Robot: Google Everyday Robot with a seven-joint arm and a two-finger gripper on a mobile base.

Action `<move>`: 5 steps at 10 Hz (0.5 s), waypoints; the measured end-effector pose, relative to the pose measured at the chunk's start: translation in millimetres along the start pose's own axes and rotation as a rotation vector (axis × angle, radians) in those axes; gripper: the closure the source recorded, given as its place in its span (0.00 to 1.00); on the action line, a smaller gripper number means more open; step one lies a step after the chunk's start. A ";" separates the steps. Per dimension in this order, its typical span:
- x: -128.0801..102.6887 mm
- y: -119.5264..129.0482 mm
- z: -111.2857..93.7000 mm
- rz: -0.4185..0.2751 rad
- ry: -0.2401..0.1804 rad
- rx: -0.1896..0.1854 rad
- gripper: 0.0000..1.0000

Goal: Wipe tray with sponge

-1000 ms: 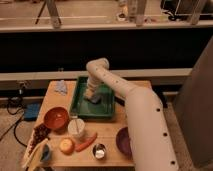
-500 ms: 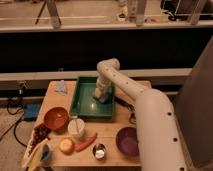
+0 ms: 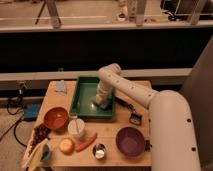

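A green tray lies at the back middle of the wooden table. My white arm reaches over from the right, and the gripper points down into the tray's right half. A dark sponge shows under the gripper tip, against the tray floor. The arm hides part of the tray's right rim.
A blue cloth lies left of the tray. In front stand an orange bowl, a white cup, a carrot, a small metal cup and a purple bowl. Dark objects lie right of the tray.
The gripper has shifted across the tray from the left-middle toward the right side, staying low on the tray floor.
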 end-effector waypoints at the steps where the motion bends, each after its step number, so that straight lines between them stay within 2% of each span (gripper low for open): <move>1: 9.0 10.7 -1.7 -0.008 0.002 -0.002 1.00; 3: 16.7 26.6 -6.9 -0.035 -0.002 -0.006 1.00; 5: 6.2 40.2 -9.2 -0.074 -0.012 -0.014 1.00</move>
